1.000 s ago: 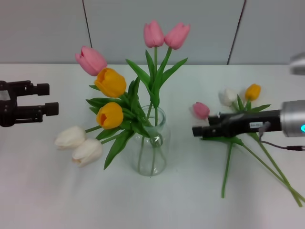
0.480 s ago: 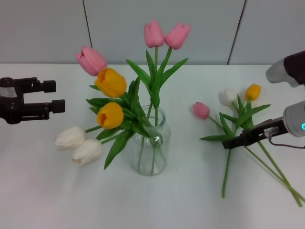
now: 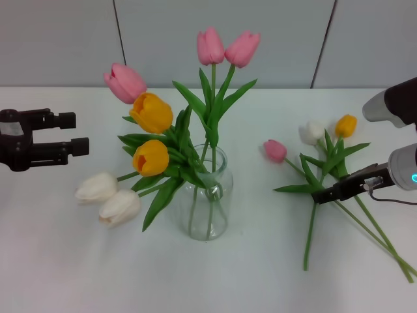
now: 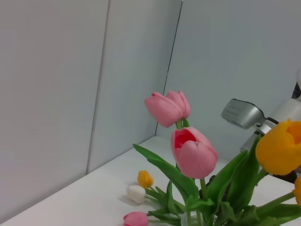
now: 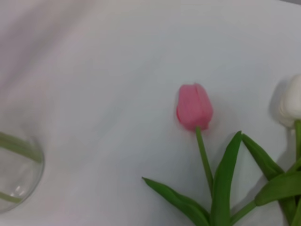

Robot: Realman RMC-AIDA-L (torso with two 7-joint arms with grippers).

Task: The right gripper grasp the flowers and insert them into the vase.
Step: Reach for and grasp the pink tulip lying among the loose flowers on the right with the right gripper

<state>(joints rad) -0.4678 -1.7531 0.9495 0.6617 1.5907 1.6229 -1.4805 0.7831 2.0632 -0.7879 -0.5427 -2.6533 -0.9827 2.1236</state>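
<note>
The clear glass vase stands at the table's middle, holding several pink, orange and white tulips. Its edge shows in the right wrist view. Loose flowers lie on the table to its right: a pink bud, a white one and an orange one, with their green stems crossing. My right gripper slants down, its tip at the stems where the leaves spread. My left gripper hangs open and empty at the far left.
White tabletop with a grey panelled wall behind. Two white tulips droop out of the vase toward the left, low over the table. The left wrist view shows the bouquet's pink bloom close up and the right arm's silver link beyond.
The right gripper has drawn back to the right and tipped down onto the loose stems, uncovering the leaves. The left gripper has edged slightly right. The flowers lie where they were.
</note>
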